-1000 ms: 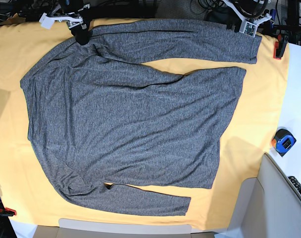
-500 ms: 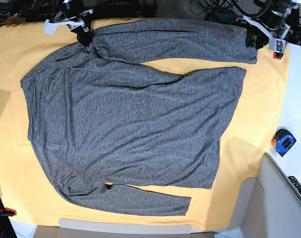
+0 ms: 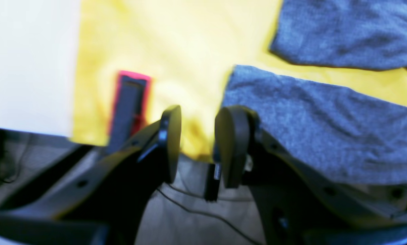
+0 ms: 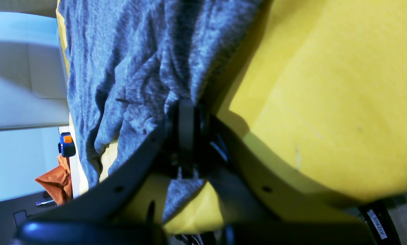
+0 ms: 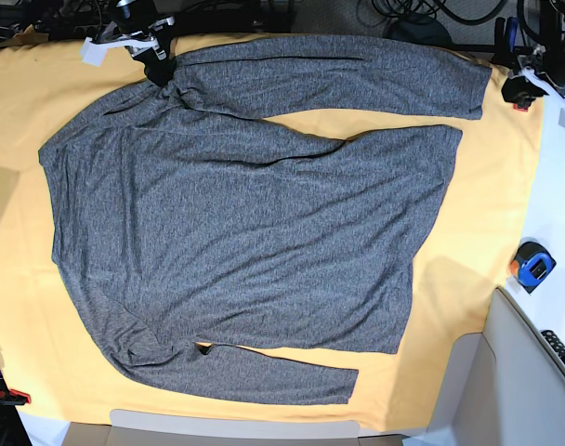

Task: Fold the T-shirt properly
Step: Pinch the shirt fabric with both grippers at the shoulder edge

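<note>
The grey T-shirt (image 5: pixel 245 223) lies spread flat on the yellow-orange cloth (image 5: pixel 468 307), with one long sleeve along the far edge and the other along the near edge. My right gripper (image 5: pixel 158 67) sits at the far-left shoulder, shut on a pinch of the grey knit (image 4: pixel 128 68), which bunches into its closed jaws (image 4: pixel 186 112). My left gripper (image 5: pixel 512 89) hovers off the far sleeve's cuff (image 3: pixel 326 129) at the cloth's far-right corner. It stands open (image 3: pixel 196 143), with only yellow cloth showing between its pads.
A red clamp (image 3: pixel 130 102) pins the cloth's corner just beside my left gripper, and another clamp (image 5: pixel 18 397) sits at the near left. A blue and orange tape measure (image 5: pixel 532 265) rests on the white surface to the right. The table edge drops off behind both grippers.
My left gripper has moved right from above the far sleeve's cuff, past the cloth's corner. My right gripper has shut on the shoulder fabric.
</note>
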`<state>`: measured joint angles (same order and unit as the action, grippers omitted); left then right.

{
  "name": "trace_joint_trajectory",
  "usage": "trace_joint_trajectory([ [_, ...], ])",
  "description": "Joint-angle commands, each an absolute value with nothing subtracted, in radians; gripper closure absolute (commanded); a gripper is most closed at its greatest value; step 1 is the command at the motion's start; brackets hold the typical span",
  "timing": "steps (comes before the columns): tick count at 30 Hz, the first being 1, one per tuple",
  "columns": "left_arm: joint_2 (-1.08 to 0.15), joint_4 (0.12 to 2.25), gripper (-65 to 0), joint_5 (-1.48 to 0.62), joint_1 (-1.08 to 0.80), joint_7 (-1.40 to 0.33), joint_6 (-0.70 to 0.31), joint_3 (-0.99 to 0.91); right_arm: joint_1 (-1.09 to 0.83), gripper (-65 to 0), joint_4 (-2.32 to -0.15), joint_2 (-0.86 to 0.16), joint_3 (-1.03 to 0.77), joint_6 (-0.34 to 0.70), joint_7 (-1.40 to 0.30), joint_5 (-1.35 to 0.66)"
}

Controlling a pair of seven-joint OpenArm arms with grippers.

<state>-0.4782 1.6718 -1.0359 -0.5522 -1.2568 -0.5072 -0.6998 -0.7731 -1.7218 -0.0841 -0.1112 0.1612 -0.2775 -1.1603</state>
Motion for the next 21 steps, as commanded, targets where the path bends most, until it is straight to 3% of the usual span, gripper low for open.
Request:
trace_joint_trajectory([
  [1,-0.499,1.67,-20.4,-1.046,-0.559,-1.267,-0.535,-0.69,-0.789,0.0,-1.71,-0.084,-0.105,0.104,-0.346,-1.135],
  [4,-0.503,1.661,-20.4,-1.046,-0.559,-1.271,-0.605,-0.641,-0.788,0.0,-1.71,-0.084,-0.104,0.104,-0.346,-1.133],
  [10,-0.503,1.661,-20.4,-1.047,-0.553,-1.273,-0.648,-0.568,-0.785,0.0,-1.71,-0.085,-0.101,0.104,-0.346,-1.102],
  [21,-0.536,1.567,-20.4,-1.038,-0.479,-1.26,-0.642,-0.568,-0.786,0.0,-1.71,-0.085,-0.101,0.104,-0.346,-1.102],
])
